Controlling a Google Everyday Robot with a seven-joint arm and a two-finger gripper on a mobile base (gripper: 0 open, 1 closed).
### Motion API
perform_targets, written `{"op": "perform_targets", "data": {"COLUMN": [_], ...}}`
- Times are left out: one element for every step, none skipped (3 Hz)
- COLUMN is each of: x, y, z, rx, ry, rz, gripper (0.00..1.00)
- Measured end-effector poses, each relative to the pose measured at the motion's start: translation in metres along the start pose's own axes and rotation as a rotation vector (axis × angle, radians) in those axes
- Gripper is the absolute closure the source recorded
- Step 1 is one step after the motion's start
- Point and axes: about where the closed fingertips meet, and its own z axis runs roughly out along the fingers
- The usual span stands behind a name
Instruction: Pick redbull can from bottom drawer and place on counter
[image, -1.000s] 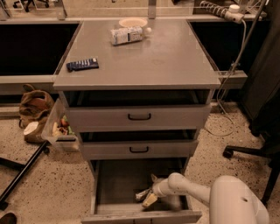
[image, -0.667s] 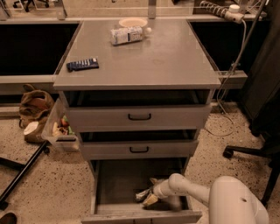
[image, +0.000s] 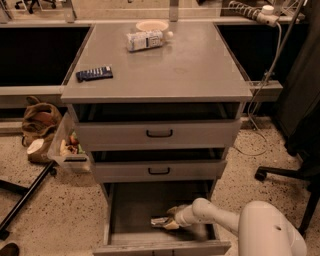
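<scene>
"Under the counter (image: 165, 70), which drawer do I work in?" (Operator)

"Work in the bottom drawer (image: 132, 205). It stands pulled out at floor level, below the two shallower drawers (image: 200, 135). The counter above carries a white bottle (image: 147, 39) lying on its side, a bowl (image: 152, 25) just behind it and a dark snack bar near the left edge. Plan your set-down apart from these."

"Where are the arm and the can?" (Operator)

"The white arm (image: 220, 220) reaches in from the right. The gripper (image: 172, 221) sits low inside the drawer, right at the redbull can (image: 160, 221). The can lies on its side on the drawer floor, toward the front. You cannot tell from this view whether the gripper is parted, closed or clamped on the can, so confirm before lifting."

"How will the can handle?" (Operator)

"Treat it as light and rigid but thin-walled, with a slippery polished skin. Take hold across the middle of the round body, not at the rims. Use moderate force: too much is likely to dent it, and too little may let it roll or slide free. Lift it clear of the drawer's front wall before you swing upward."
</scene>
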Motion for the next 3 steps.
{"op": "perform_targets", "data": {"x": [-0.009,-0.041,-0.076], "y": [0.002,-0.001,0.002], "z": [-0.022,-0.088,-0.176], "rx": [0.012,0.060,0.139], "ry": [-0.020,-0.086,-0.133], "rz": [0.054,0.067,0.036], "gripper": [0.88,1.00,1.00]}}
